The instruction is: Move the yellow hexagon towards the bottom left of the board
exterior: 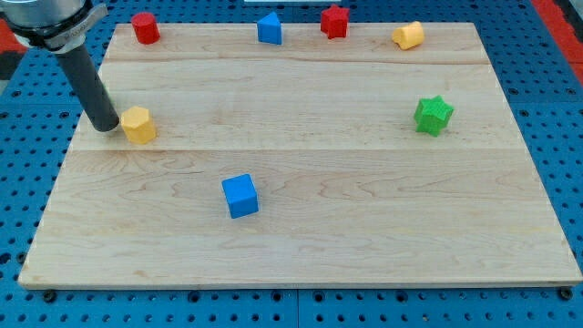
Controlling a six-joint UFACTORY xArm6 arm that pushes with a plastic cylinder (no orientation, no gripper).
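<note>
My tip (108,125) rests on the board (364,237) near its left edge, just left of the yellow hexagon (138,125) and seemingly touching it; there are no jaws to open or close. Below the hexagon the wood lies bare down to the bottom left corner. A blue cube (240,196) sits to the lower right, well apart from it.
</note>
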